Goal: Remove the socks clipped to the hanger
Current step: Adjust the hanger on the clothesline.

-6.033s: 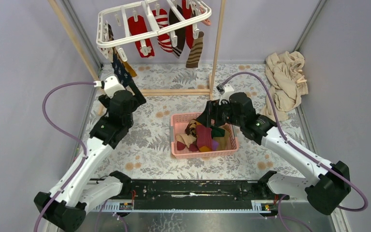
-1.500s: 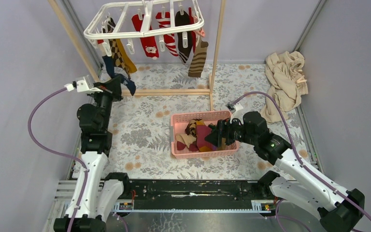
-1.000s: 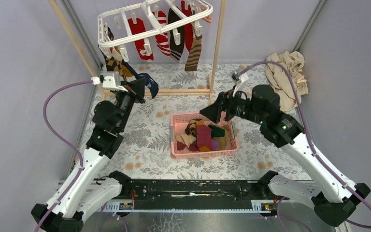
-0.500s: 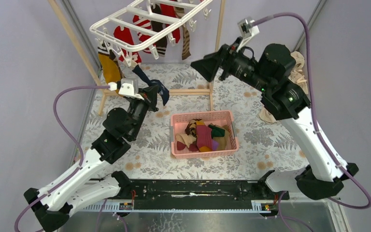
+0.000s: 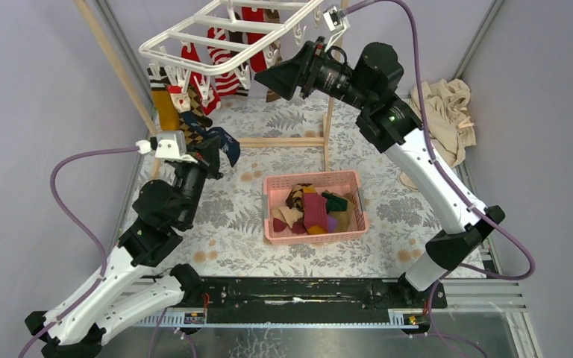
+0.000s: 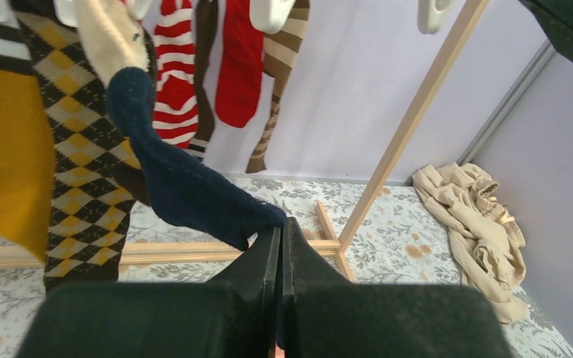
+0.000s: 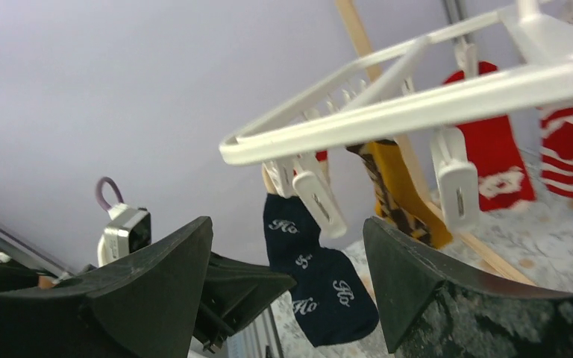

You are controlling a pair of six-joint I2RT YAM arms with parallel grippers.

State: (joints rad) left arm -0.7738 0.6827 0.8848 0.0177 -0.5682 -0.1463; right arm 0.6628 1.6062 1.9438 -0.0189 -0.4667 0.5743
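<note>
Your left gripper [image 6: 280, 231] is clenched on the middle of the navy sock [image 6: 186, 186]. The sock's cuff runs up to a clip on the hanger [image 7: 418, 97]. The hanger hangs tilted, high over the table's far left, with more socks clipped along it. Your right gripper [image 7: 287, 231] is raised just beneath the hanger's rail, jaws spread wide and holding nothing. The pink basket [image 5: 313, 177] sits mid-table.

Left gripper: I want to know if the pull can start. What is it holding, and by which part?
The left gripper pinches the dark navy knitted sock by its middle.
</note>
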